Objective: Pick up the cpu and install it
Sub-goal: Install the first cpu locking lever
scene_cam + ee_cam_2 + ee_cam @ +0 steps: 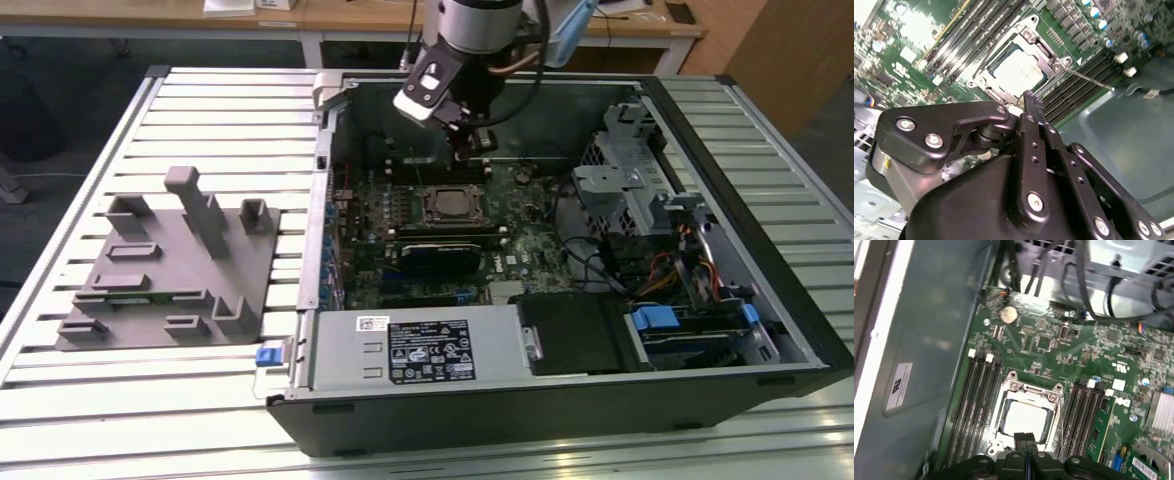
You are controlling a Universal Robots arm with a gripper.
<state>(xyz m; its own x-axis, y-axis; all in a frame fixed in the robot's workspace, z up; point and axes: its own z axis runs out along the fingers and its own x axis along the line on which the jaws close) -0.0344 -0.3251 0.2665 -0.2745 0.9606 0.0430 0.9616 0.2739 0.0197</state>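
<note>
Exterior view: pincer is hanging inside open PC case on slatted bench, just above far edge of socket. In both wrist views its fingers are pressing together, gripping nothing. Cpu is lying flat in socket frame w/ RAM slots flanking it and lever rod sticking out alongside. Cables & drive cage are crowding exterior view's right; PSU box is sitting nearest camera; grey fixture is lying outside case.
</note>
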